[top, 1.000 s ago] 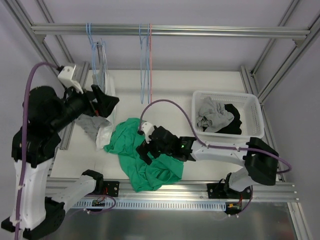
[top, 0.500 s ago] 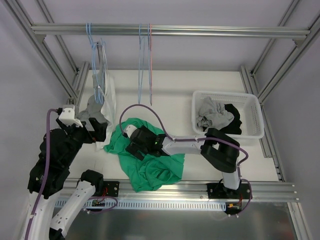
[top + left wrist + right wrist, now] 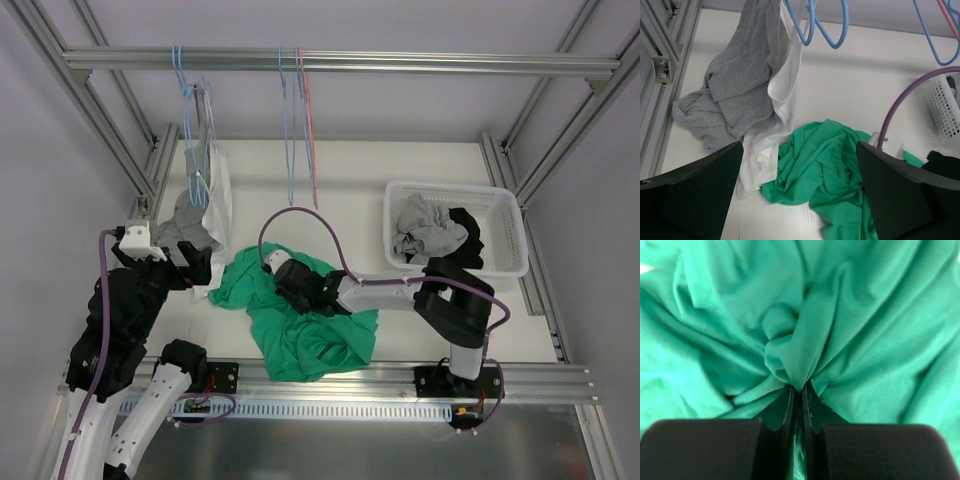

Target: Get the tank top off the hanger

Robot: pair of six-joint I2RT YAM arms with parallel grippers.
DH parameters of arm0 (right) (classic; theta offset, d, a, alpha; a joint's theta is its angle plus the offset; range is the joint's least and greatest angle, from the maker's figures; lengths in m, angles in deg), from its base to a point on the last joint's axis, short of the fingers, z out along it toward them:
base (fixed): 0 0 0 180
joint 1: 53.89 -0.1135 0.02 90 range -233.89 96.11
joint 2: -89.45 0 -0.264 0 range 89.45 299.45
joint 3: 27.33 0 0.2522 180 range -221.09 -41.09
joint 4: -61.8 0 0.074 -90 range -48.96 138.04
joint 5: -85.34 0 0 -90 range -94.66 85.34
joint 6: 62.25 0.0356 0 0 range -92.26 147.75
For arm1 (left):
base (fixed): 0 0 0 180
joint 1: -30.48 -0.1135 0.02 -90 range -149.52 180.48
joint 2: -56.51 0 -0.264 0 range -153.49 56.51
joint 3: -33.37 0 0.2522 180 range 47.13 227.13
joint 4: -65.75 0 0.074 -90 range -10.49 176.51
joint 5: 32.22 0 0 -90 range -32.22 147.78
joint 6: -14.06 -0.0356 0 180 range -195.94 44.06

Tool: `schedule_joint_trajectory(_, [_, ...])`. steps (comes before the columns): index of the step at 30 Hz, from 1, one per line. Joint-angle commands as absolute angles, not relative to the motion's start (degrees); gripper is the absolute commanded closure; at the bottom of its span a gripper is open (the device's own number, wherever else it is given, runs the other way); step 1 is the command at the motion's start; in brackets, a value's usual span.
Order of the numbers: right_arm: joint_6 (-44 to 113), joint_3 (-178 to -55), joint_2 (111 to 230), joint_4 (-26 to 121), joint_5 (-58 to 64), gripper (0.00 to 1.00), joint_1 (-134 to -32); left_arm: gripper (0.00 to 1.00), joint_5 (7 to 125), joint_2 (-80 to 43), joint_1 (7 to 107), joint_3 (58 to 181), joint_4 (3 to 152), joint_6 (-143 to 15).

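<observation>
**Item 1, green tank top** [image 3: 305,325]: off the hanger, crumpled on the white table [image 3: 400,165] between the 2 arms. Its lower right edge spreads further right than 0.5 s ago.

**Item 2, right gripper** [image 3: 799,390]: jaws pressed together on a bunched fold of the green tank top. It sits slightly right of its earlier place.

**Item 3, left gripper** [image 3: 799,146]: fingers spread wide, holding nothing, raised near the white top [image 3: 785,90] and grey garment [image 3: 735,95], which both hang from a blue hanger [image 3: 822,25]. Its position is almost unchanged.

**Item 4, 3 empty hangers** [image 3: 300,130]: 2 blue and 1 red on the rail [image 3: 400,63], now tilted rightward.

**Item 5, basket** [image 3: 450,186]: holds grey and black clothes, unmoved.
</observation>
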State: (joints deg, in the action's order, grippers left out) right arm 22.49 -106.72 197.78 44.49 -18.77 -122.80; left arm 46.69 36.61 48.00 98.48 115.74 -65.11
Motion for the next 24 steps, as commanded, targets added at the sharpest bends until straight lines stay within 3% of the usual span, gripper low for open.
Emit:
schedule_joint_trajectory(1, [24.2,-102.9,189.7,41.1,-19.5,1.00,-123.3,0.01,44.6,38.6,47.6,97.1,113.0,-66.1])
schedule_joint_trajectory(11, [21.9,-102.1,165.8,38.4,-29.4,1.00,-124.4,0.01,38.3,44.3,47.6,95.0,112.7,-64.8])
schedule_joint_trajectory(24, [9.8,-122.5,153.2,23.7,-34.7,1.00,-124.6,0.01,37.4,44.5,47.6,94.6,112.5,-64.5])
